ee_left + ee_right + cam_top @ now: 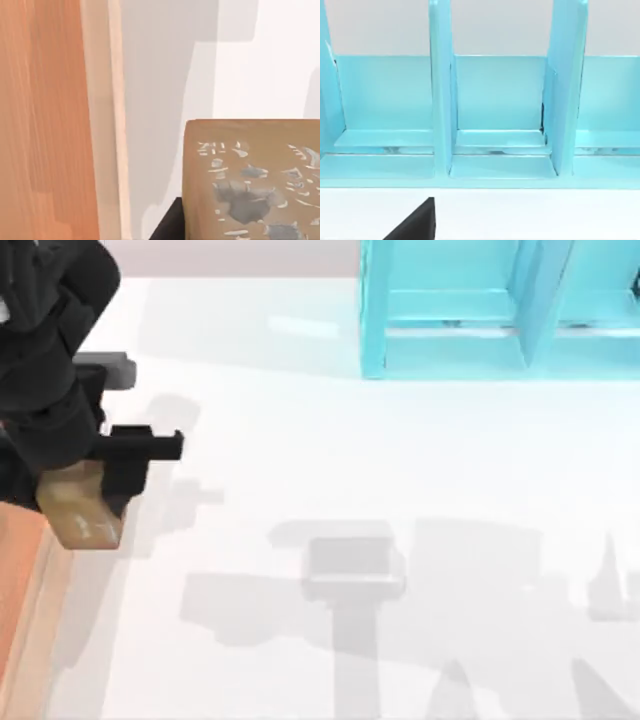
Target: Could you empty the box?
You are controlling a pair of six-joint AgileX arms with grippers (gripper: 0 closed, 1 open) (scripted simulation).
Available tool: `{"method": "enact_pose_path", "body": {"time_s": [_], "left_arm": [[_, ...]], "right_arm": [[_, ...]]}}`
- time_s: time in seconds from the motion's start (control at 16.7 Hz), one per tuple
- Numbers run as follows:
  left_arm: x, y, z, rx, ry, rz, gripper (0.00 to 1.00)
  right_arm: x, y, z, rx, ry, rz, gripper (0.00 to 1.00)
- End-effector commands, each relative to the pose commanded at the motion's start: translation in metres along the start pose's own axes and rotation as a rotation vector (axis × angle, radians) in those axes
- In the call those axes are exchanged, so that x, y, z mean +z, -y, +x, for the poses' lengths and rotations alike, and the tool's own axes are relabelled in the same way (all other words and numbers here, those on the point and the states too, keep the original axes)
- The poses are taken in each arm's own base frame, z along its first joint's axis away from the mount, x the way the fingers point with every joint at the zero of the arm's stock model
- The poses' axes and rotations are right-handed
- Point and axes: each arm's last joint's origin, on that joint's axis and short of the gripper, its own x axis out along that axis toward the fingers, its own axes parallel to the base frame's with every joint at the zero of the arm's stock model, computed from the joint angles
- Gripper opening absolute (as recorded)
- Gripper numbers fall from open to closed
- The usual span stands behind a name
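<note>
Top view shows our left gripper (95, 502) at the bench's (400, 470) left edge, apparently clamped on the brown cube (80, 512), just beside the box's (30, 610) wall, which sits at the near-left corner.

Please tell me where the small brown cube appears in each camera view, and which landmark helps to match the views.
Top view: the brown cube is at the left edge, under the left gripper, beside the box wall.
Left wrist view: the cube is close to the camera, with pale marks on its face.
Right wrist view: not in it; the turquoise shelf unit is there.
Shared landmark: the box wall.
</note>
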Motion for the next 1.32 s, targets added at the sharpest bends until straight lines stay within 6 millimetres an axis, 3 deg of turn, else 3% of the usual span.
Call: {"method": "enact_pose_path", "body": {"time_s": [0.12, 0.3, 0.48, 0.66, 0.96, 1.32], "left_arm": [[-0.01, 0.045, 0.012, 0.002, -0.001, -0.006, 0.0], [-0.04, 0.109, 0.029, 0.005, -0.001, -0.009, 0.0], [-0.069, 0.148, 0.042, 0.004, 0.001, -0.005, 0.0], [-0.083, 0.162, 0.048, 0.001, -0.002, -0.001, 0.0], [-0.083, 0.162, 0.047, -0.002, 0.001, -0.003, 0.0], [-0.083, 0.163, 0.087, -0.003, 0.003, 0.0, 0.0]], "right_arm": [[0.0, 0.0, 0.0, 0.0, 0.0, 0.0, 1.0], [0.0, 0.0, 0.0, 0.0, 0.0, 0.0, 1.0], [0.0, 0.0, 0.0, 0.0, 0.0, 0.0, 1.0], [0.0, 0.0, 0.0, 0.0, 0.0, 0.0, 1.0], [0.0, 0.0, 0.0, 0.0, 0.0, 0.0, 1.0], [0.0, 0.0, 0.0, 0.0, 0.0, 0.0, 1.0]]}}
